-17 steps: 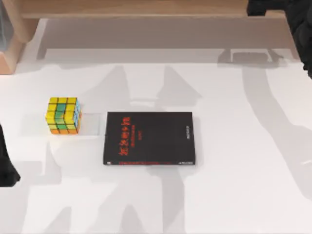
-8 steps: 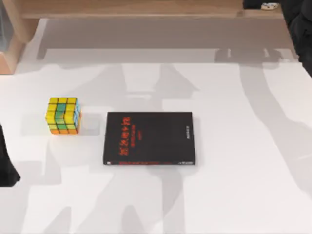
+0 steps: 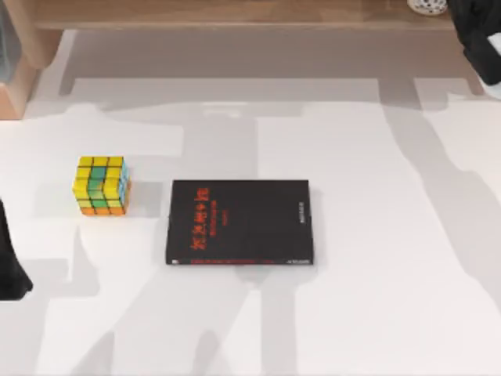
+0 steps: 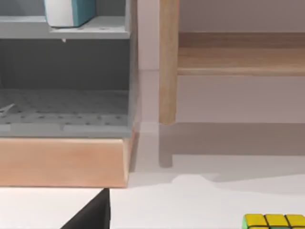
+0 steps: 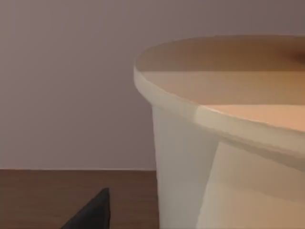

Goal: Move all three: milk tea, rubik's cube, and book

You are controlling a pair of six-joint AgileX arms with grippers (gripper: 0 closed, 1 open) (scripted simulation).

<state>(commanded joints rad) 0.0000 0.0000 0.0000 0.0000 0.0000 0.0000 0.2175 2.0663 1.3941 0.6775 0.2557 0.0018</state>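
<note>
At the top view's far right corner, my right arm (image 3: 481,35) has carried the milk tea (image 3: 427,6) onto the wooden shelf (image 3: 235,14); I cannot tell whether my gripper has let go. Cube (image 3: 102,186) and book (image 3: 239,222) lie unmoved on the table (image 3: 376,298), awaiting their turn. My left arm (image 3: 9,266) stays parked at the left edge.

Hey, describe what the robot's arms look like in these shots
Both arms are plain matte black with chunky, blocky outlines, and no cables or markings can be made out. The left arm is a dark mass at the table's left edge; the right arm is a black bulk at the top right corner.
</note>
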